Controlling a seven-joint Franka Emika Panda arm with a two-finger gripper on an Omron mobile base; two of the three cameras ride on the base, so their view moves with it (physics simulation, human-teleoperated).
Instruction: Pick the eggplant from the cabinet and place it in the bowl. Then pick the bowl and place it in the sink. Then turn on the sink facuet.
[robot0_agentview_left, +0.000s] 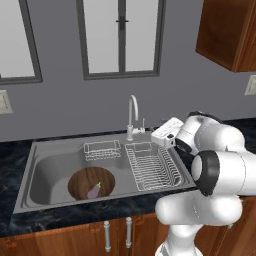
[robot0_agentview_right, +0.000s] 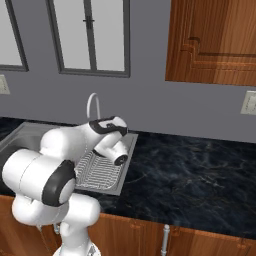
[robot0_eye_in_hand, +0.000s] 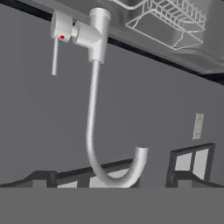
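Open hand (robot0_agentview_left: 156, 134) just right of sink facuet (robot0_agentview_left: 132, 116).

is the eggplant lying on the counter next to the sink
No, the eggplant lies inside the bowl, which sits in the sink basin.

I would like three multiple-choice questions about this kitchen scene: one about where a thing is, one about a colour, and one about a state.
1. Where is the eggplant?
A. in the cabinet
B. in the bowl
C. on the counter

2. What colour is the sink faucet?
A. black
B. gold
C. silver

3. Where does the bowl now stand?
A. in the sink
B. on the counter
C. on the draining rack

Answers:
1 B, it lies on the bowl's wooden floor.
2 C, the arched spout is silver against the grey wall.
3 A, it sits in the basin of the sink, left of the draining rack.
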